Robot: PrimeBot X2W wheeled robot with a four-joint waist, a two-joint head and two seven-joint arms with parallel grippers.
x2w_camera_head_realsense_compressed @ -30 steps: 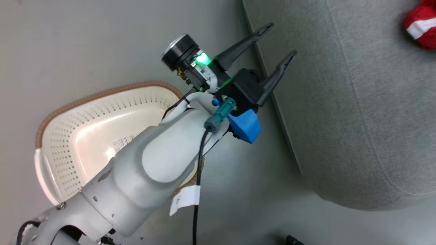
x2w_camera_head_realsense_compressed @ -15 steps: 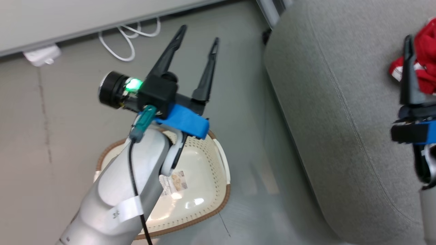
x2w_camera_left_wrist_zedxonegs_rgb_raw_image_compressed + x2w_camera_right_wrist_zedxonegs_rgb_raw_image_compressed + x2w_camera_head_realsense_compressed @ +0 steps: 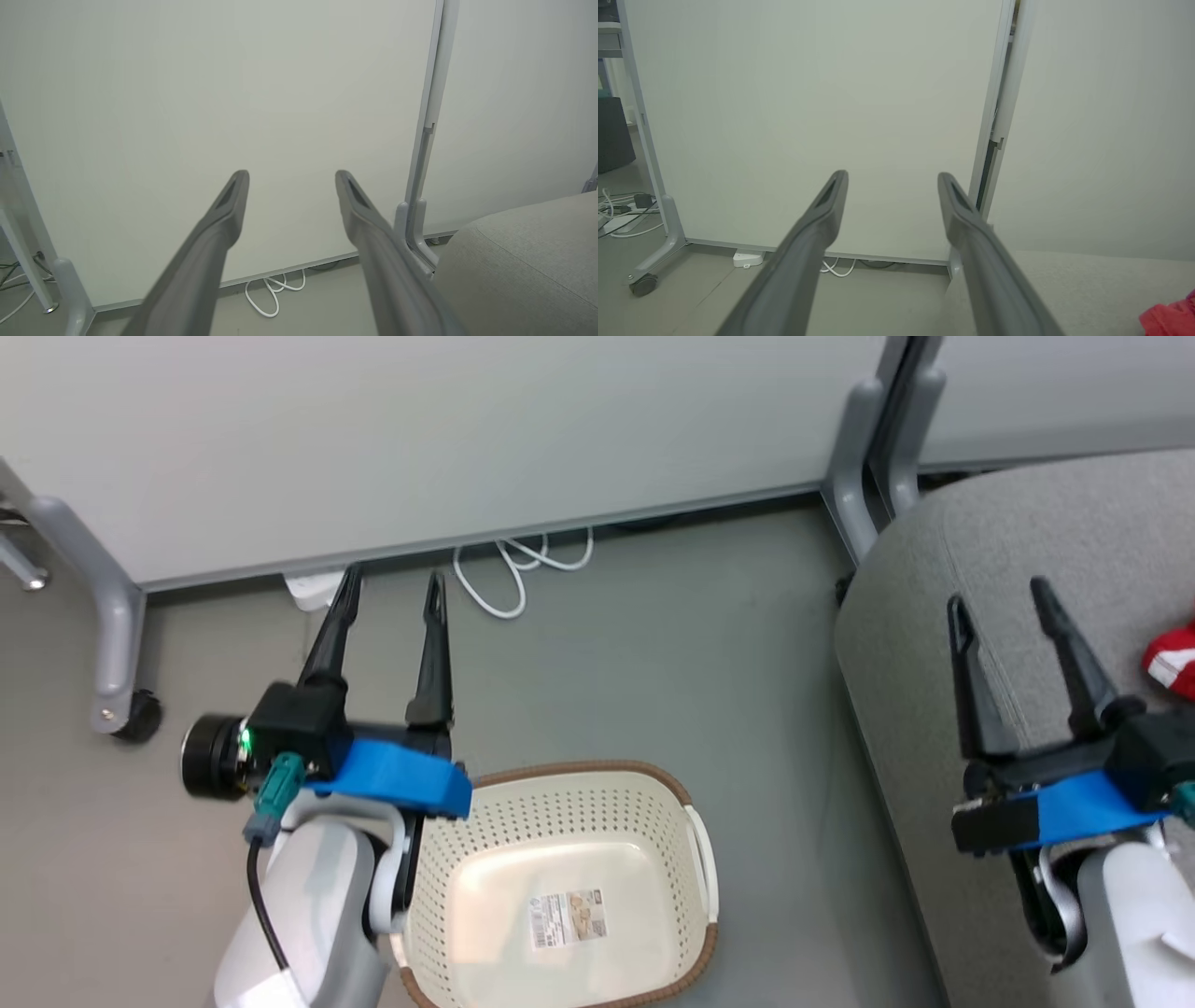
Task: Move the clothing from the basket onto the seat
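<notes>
The cream basket [image 3: 653, 812] with a brown rim stands on the floor at the bottom middle of the head view, holding just a paper label [image 3: 568, 917]. Red clothing [image 3: 1174, 658] with white trim lies on the grey seat [image 3: 1027, 532] at the right edge; a red corner [image 3: 1169, 317] also shows in the right wrist view. My left gripper [image 3: 392, 583] is open and empty, raised left of the basket, fingers pointing at the wall panel. My right gripper [image 3: 999, 595] is open and empty over the seat's left part, left of the clothing.
White partition panels [image 3: 420, 439] on grey wheeled legs [image 3: 117, 644] stand behind the floor. A coiled white cable [image 3: 518, 569] and a white power strip [image 3: 313, 586] lie at the panel's foot. Grey floor separates the basket from the seat.
The head camera has swung, bringing the wall, the whole basket and both grippers into view. Both arms now point forward side by side, open as before.
</notes>
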